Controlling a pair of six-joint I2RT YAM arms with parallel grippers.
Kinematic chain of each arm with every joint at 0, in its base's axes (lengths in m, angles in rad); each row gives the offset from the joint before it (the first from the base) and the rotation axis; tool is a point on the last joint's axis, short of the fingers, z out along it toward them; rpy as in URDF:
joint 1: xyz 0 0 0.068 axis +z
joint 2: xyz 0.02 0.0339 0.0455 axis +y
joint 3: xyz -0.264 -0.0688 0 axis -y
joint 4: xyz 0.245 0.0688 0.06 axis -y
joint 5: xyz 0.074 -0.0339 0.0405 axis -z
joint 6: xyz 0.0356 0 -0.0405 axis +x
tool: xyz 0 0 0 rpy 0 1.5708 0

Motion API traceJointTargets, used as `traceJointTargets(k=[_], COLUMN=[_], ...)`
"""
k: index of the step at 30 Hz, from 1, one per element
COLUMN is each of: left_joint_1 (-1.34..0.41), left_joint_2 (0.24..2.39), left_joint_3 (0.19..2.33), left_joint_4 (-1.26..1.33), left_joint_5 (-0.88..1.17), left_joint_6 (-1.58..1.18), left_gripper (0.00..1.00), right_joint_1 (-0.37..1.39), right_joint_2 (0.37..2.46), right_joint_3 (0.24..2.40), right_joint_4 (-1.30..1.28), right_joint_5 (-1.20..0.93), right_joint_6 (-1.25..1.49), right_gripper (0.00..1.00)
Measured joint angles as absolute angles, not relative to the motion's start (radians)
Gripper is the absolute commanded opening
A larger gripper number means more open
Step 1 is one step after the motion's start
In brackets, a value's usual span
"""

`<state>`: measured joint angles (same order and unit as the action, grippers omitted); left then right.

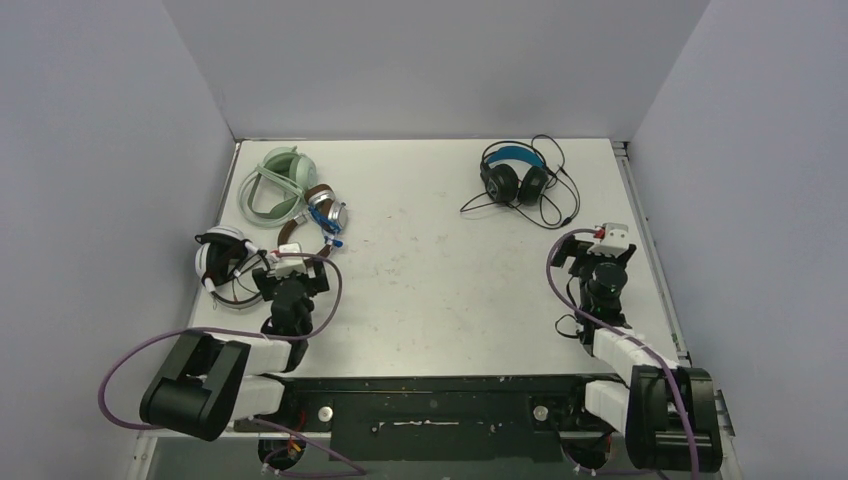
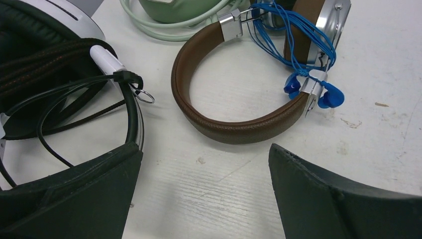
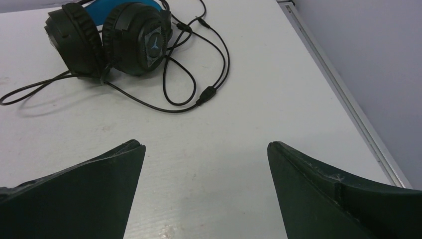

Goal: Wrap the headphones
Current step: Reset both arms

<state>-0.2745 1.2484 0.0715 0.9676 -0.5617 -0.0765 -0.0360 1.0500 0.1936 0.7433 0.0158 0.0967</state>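
Both pincers stood spread and held nothing: the left pincer (image 1: 295, 264) just beside the left-edge cluster, the right pincer (image 1: 592, 250) near the right edge. A white black-striped headset (image 1: 222, 258), a mint green headset (image 1: 275, 185) and a brown leather-banded headset (image 2: 234, 130) lay crowded along the left edge of the tabletop (image 1: 440, 290). The black blue-banded headset (image 3: 124, 40) lay near the far-right corner, its thin black cord (image 3: 219, 59) sprawled loose.

Judgement: the cord is limp, light and apt to slip. Hold the stiff headband and wind the cord. Open room lay mid-tabletop; walls bounded three edges.
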Motion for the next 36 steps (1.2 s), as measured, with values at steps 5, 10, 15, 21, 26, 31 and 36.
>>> traceJointTargets(k=[5, 10, 15, 21, 26, 31, 36], left_joint_1=[-0.245, -0.231, -0.215, -0.180, -0.173, -0.147, -0.138], left_joint_2=[1.295, 1.329, 1.379, 1.531, 1.608, 1.608, 1.608], left_joint_3=[0.097, 0.113, 0.140, 0.126, 0.128, 0.197, 0.216], left_joint_4=[0.999, 1.043, 1.063, 1.254, 1.302, 1.259, 1.240], left_joint_5=[-0.538, -0.521, -0.498, -0.440, -0.408, -0.380, -0.353], left_joint_6=[-0.067, -0.048, -0.025, -0.004, 0.008, 0.008, 0.008], left_gripper=[0.97, 0.97, 0.97, 0.97, 0.97, 0.97, 0.97], right_joint_1=[-0.045, -0.044, -0.037, 0.001, 0.025, 0.007, 0.007], right_joint_2=[1.201, 1.422, 1.548, 1.603, 1.607, 1.613, 1.613], right_joint_3=[0.185, 0.166, 0.162, 0.189, 0.237, 0.252, 0.252], right_joint_4=[0.879, 1.060, 1.179, 1.202, 1.187, 1.155, 1.148], right_joint_5=[-0.008, -0.008, -0.006, -0.003, 0.020, 0.019, 0.019], right_joint_6=[0.078, 0.054, 0.037, 0.006, -0.008, -0.007, -0.007], right_gripper=[1.00, 1.00, 1.00, 1.00, 1.00, 1.00, 1.00])
